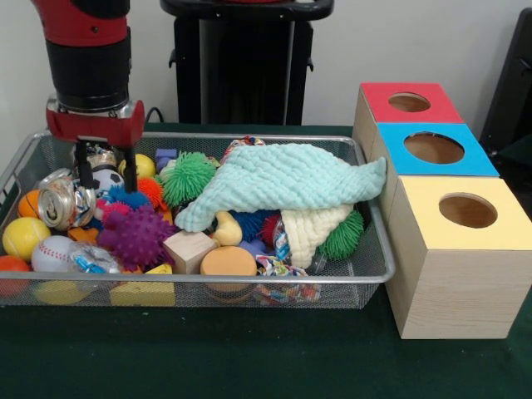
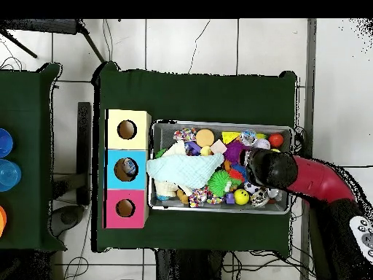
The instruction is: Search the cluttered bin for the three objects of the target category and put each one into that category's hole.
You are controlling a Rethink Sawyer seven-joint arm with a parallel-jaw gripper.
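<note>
The silver wire-mesh bin (image 1: 208, 281) lies on the green table, full of toys; it also shows in the overhead view (image 2: 218, 123). My gripper (image 1: 106, 176) is lowered into the bin's left end. It is open, with a black-and-white ball (image 1: 106, 179) behind its fingers. A crushed can (image 1: 61, 200) lies just left of it. Three wooden boxes stand right of the bin, each with a round hole: red top (image 1: 381, 93), blue top (image 1: 397, 158), yellow top (image 1: 428, 198). In the overhead view the arm (image 2: 273, 169) hides the gripper.
A mint cloth (image 1: 283, 176) covers the bin's middle and right. Around the gripper lie a purple spiky ball (image 1: 133, 237), a green stringy ball (image 1: 188, 176), a baseball (image 1: 50, 252), a yellow ball (image 1: 23, 237), a wooden block (image 1: 189, 249) and an orange disc (image 1: 229, 261).
</note>
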